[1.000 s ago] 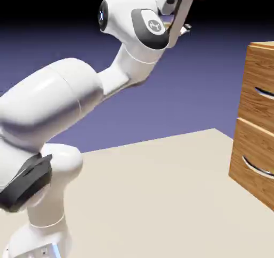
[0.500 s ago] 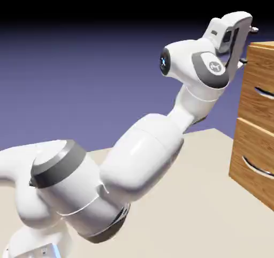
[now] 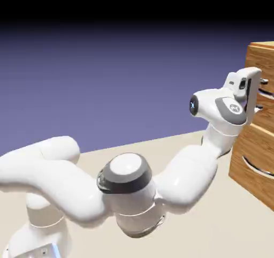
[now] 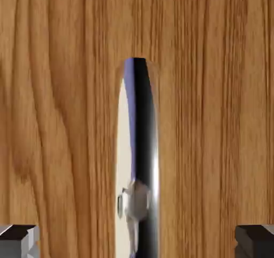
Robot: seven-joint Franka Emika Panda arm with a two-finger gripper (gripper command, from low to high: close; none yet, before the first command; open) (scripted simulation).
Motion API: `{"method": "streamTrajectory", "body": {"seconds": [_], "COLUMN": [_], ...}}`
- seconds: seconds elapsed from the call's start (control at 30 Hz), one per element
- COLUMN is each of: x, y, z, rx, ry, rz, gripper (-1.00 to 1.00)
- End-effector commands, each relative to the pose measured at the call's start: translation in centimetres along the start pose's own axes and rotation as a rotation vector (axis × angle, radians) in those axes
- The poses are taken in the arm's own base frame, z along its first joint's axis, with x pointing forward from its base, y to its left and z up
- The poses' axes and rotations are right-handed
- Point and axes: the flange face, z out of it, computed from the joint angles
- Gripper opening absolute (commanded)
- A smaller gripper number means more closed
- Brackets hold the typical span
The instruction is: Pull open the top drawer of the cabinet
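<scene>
In the exterior view the gripper (image 3: 259,95) sits at the top drawer (image 3: 263,72) front, on the cabinet (image 3: 256,144) cut by the right edge (bare tabletop (image 3: 176,219) below). In the hand view the curved silver handle (image 4: 139,160) runs upright between widely parted fingertips (image 4: 17,240), wood grain either side.

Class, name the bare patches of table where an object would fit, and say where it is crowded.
Bare table lies between the arm and the cabinet. It is crowded at the top drawer, where the hand straddles the silver handle.
</scene>
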Motion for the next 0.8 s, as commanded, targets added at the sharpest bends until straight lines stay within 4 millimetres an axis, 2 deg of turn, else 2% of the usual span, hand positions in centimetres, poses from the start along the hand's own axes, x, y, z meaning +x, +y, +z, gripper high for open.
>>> {"method": "streamTrajectory", "body": {"seconds": [0.0, 0.03, 0.07, 0.1, 0.37, 0.77], "x": [0.0, 0.0, 0.0, 0.0, 0.0, 0.0], "y": [0.0, 0.0, 0.0, 0.0, 0.0, 0.0], "z": [0.8, 1.0, 1.0, 1.0, -5.5, -17.5], "rx": [0.000, 0.000, 0.000, 0.000, 0.000, 0.000], "ry": [0.000, 0.000, 0.000, 0.000, 0.000, 0.000], "rz": [0.000, 0.000, 0.000, 0.000, 0.000, 0.000], "gripper": [0.00, 0.00, -1.00, -1.00, -1.00, -1.00]}}
